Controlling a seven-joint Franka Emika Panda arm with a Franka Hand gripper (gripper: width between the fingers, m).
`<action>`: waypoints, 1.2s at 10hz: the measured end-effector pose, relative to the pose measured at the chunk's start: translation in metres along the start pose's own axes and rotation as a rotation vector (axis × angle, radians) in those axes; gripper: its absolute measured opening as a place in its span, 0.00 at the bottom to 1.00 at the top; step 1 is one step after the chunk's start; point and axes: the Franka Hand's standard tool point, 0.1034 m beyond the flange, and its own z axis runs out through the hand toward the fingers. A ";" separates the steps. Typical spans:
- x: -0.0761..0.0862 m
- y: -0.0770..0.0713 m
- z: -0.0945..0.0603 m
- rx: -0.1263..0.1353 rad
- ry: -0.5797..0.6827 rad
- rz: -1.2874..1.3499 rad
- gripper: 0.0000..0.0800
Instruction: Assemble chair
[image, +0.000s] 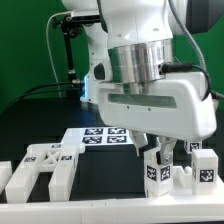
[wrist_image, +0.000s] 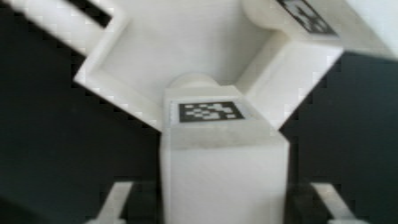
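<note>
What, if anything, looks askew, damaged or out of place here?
The tagged white block stands upright between the jaws but is twisted, not square with the white part beside it; the slotted frame lies flat at the exterior view's left; no damage shows.

No words, numbers or brand names can be read. The only signs are black-and-white square marker tags (wrist_image: 210, 112). Several are printed on the thin flat white marker board (image: 100, 137), and single ones sit on the chunky white plastic chair pieces (image: 157, 172).
</note>
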 end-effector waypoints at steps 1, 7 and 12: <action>0.000 0.002 0.000 0.016 0.003 0.167 0.36; -0.001 0.002 0.003 0.041 0.012 -0.084 0.73; -0.008 0.001 0.007 0.004 -0.003 -0.598 0.81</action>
